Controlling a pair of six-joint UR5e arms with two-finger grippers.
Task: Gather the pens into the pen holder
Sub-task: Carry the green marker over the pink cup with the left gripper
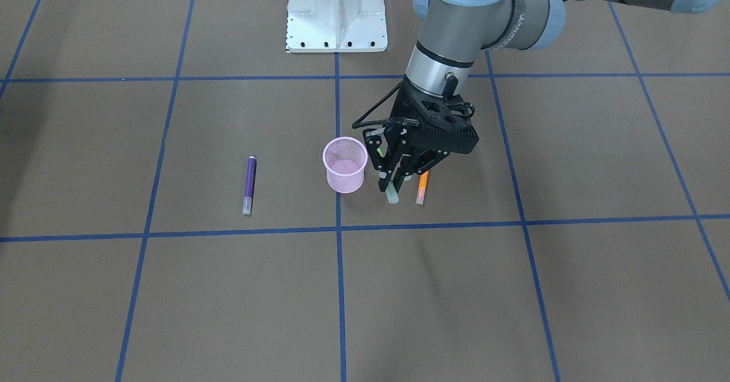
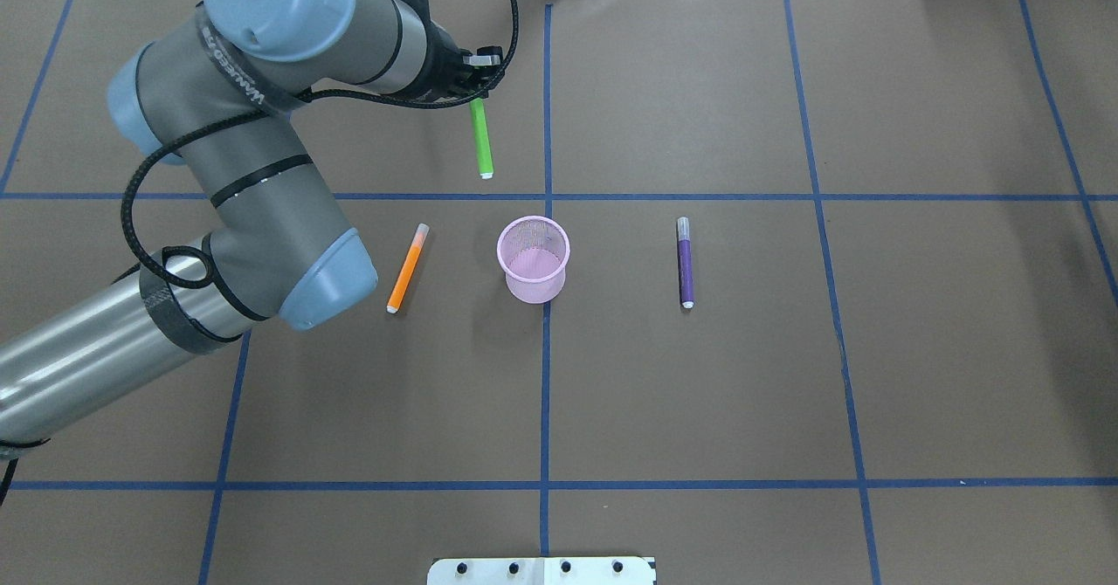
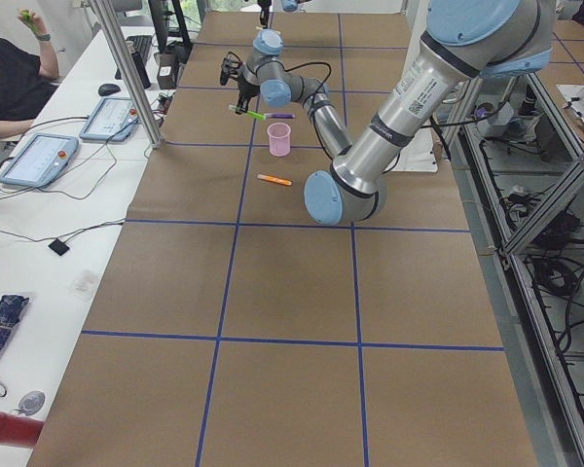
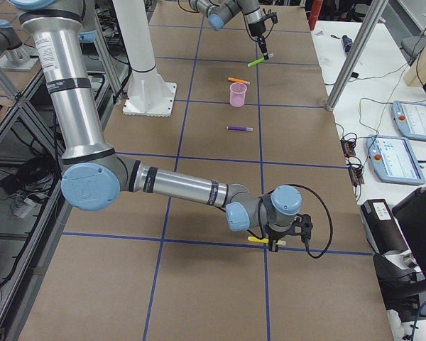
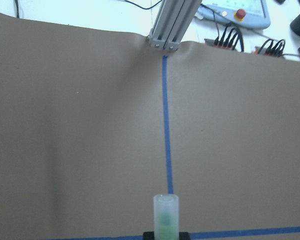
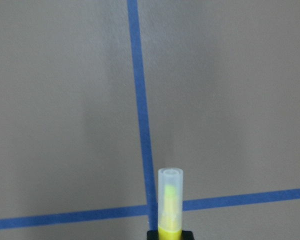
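Matt brown paper covers the bench. The pen holder is pink wire mesh; the green pen and yellow pen have translucent plastic caps.

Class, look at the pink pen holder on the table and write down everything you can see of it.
The pen holder is a small round cup of pink wire mesh, slightly tapered toward its base, with a thicker rim at the top. It stands upright and empty on the brown-covered table, on a blue tape line. Nothing but the table touches it: the orange pen and purple pen lie apart on either side.
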